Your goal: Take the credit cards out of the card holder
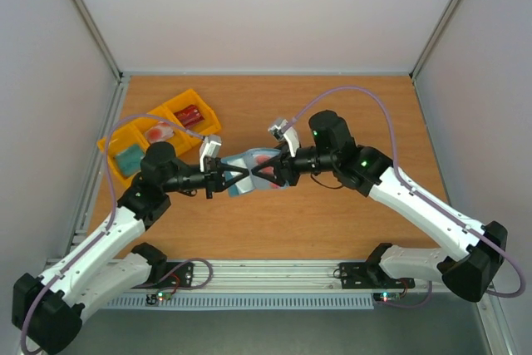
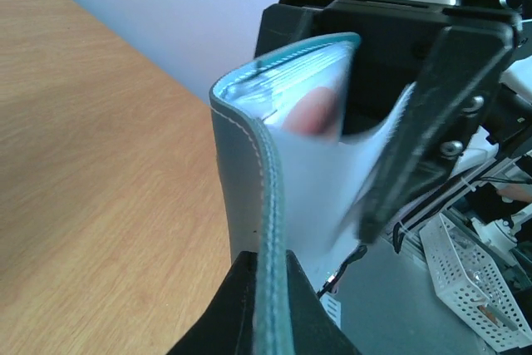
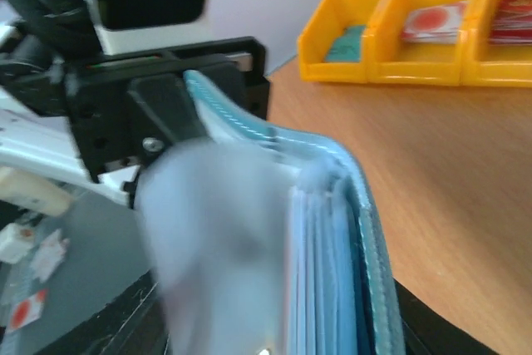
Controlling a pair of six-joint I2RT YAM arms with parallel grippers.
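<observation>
The slate-blue card holder [image 1: 252,169] is held off the table between both grippers. My left gripper [image 1: 228,179] is shut on one cover's edge; in the left wrist view its black fingers [image 2: 237,305] pinch the stitched edge of the card holder [image 2: 241,180]. A pinkish-red credit card [image 2: 312,110] shows through a pale inner sleeve. My right gripper [image 1: 264,167] is open around the other half, with one finger [image 2: 428,122] on the sleeve. In the right wrist view the card holder [image 3: 366,230] fills the frame with stacked pockets and a blurred flap [image 3: 216,239].
A yellow three-compartment tray [image 1: 170,104] stands at the back left, also in the right wrist view [image 3: 378,68]. It holds a teal card [image 1: 129,158], a pale card with a red mark [image 1: 158,133] and red items [image 1: 189,114]. Walls enclose the wooden table [image 1: 349,214].
</observation>
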